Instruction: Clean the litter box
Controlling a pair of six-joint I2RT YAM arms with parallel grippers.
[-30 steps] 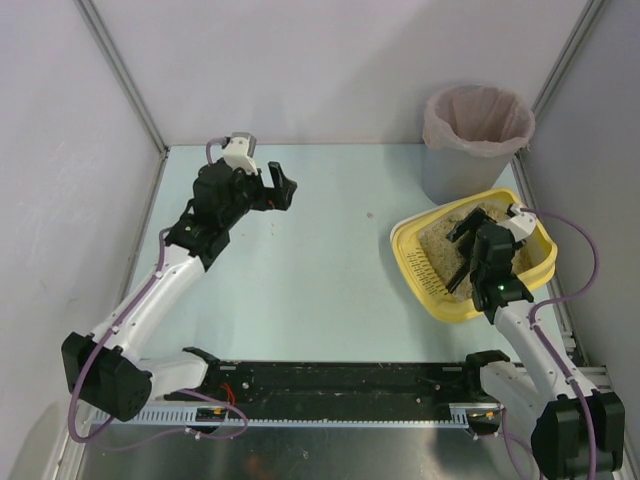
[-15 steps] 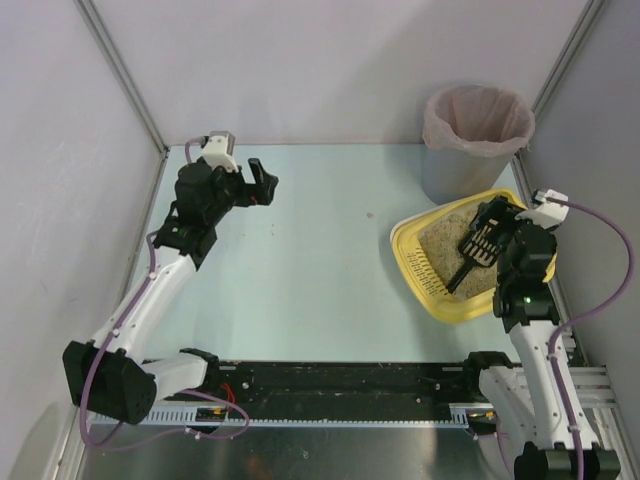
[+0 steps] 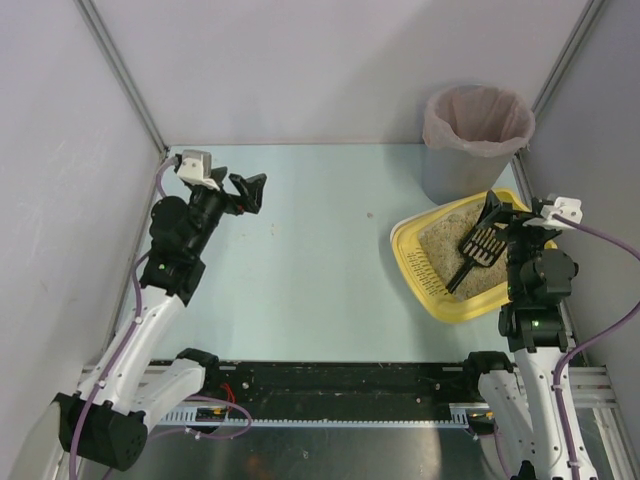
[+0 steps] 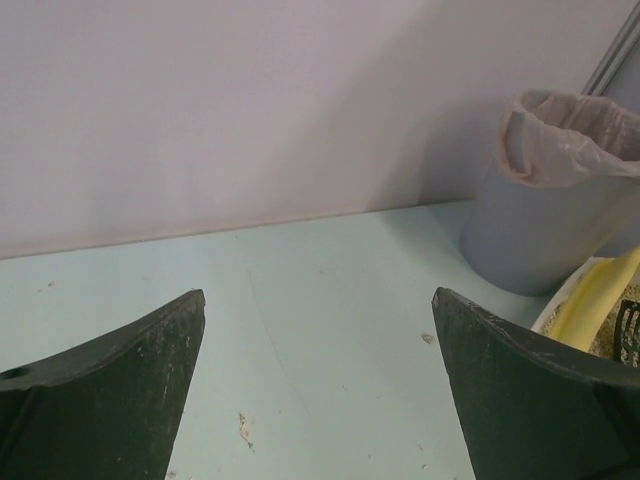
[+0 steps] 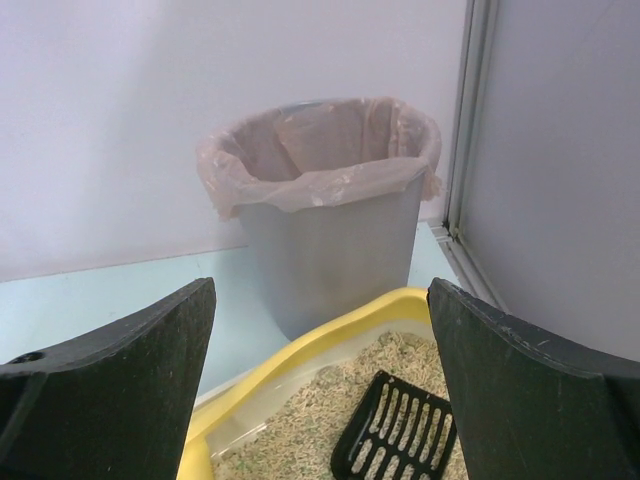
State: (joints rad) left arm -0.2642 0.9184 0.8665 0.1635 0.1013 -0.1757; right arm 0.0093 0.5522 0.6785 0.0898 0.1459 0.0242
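two spread, empty grippers are hovering: left gripper (image 4: 318, 296) well clear, right gripper (image 5: 320, 300) over the shallow yellow plastic litter box (image 3: 415, 262), likely for its black slotted scoop (image 3: 478, 248).

Litter box (image 3: 405, 262) sits on the table (image 3: 320, 260) at the right side, with the scoop (image 3: 478, 250) lying in it on the litter. Bin (image 3: 470, 150) stands just behind the box, in the far right corner. Right hand (image 3: 505, 213) is over the box's far edge. Left hand (image 3: 248, 190) is over the table's far left, well apart.
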